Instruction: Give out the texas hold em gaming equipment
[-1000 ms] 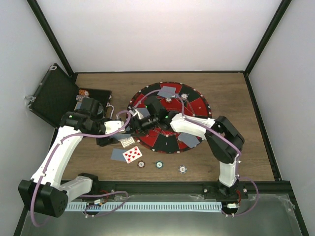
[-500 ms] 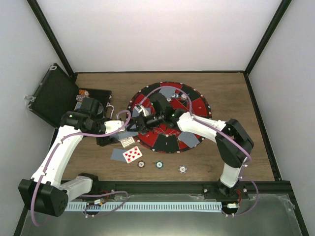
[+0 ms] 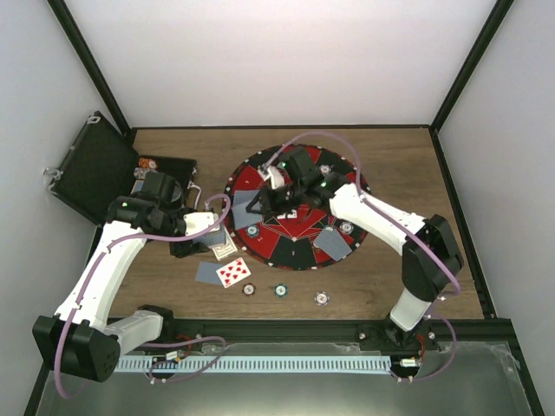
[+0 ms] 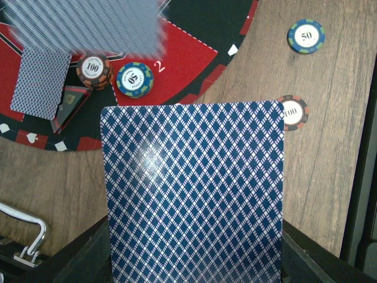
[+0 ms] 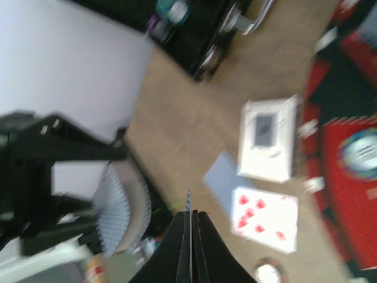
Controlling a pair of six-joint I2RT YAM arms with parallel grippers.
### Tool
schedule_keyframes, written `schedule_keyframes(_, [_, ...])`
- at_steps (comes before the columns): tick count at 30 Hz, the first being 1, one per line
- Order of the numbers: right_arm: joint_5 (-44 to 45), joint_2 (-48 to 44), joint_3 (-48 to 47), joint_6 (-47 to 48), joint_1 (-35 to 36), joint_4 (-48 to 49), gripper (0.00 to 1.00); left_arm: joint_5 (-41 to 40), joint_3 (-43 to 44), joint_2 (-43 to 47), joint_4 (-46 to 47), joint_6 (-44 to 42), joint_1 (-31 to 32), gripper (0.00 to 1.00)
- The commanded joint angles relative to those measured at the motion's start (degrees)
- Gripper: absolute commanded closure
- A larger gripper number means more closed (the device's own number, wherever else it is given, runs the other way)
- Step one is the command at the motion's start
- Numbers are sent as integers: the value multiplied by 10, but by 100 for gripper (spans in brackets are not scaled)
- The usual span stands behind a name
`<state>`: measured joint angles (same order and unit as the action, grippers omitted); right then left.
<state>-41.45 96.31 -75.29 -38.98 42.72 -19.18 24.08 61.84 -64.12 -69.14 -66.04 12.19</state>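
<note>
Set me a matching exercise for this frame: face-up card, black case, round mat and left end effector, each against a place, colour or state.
Things:
1. face-up card
2. black case
3. round mat
4. left end effector

Descriptions:
A. holding a deck of blue-backed cards
B. red and black
C. open, far left
D. lying on the table near the mat

Pairs: 1-D, 2-C, 3-B, 4-A

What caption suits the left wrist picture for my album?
Left gripper holds a deck of blue-backed playing cards above the wooden table, poker chips and red-and-black mat beyond.
</note>
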Motion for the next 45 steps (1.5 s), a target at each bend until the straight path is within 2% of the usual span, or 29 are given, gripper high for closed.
schedule_keyframes(1, [210,-18,-107,150,-29,-178,99,10,19,2,-1,-1,-2,96])
schedule_keyframes(3, [326,-6,-129,207,-29,-216,99,9,19,4,-1,-1,-1,96])
schedule_keyframes(6, [480,-4,-102,300,-28,-176,99,9,16,6,0,0,-2,96])
schedule_keyframes(11, [733,17,6,537,-1,15,99,11,20,3,-1,5,-1,96])
schedule_keyframes(13, [810,36,62,709,12,152,96,10,21,5,-3,5,-2,96])
schedule_keyframes(15, [832,46,124,845,14,300,90,10,21,8,-5,6,-1,96])
schedule_keyframes(17, [808,49,156,897,15,379,88,12,22,11,-8,9,-1,96])
schedule_keyframes(21, [773,73,168,913,25,385,87,4,22,15,-11,10,-1,96])
schedule_keyframes(30, [762,75,185,847,53,317,86,0,11,19,-3,5,-2,96])
schedule_keyframes(33, [758,73,124,739,47,211,82,2,9,18,-2,5,-2,96])
schedule_keyframes(35, [738,72,81,659,36,122,75,2,10,20,-1,5,-2,96])
schedule_keyframes(38, [699,69,39,539,28,28,73,5,9,22,-1,5,-2,96])
schedule_keyframes(41, [632,71,17,426,24,-47,70,10,9,21,2,5,-2,96])
schedule_keyframes(45, [545,64,44,317,20,-81,66,12,8,19,1,5,-2,96])
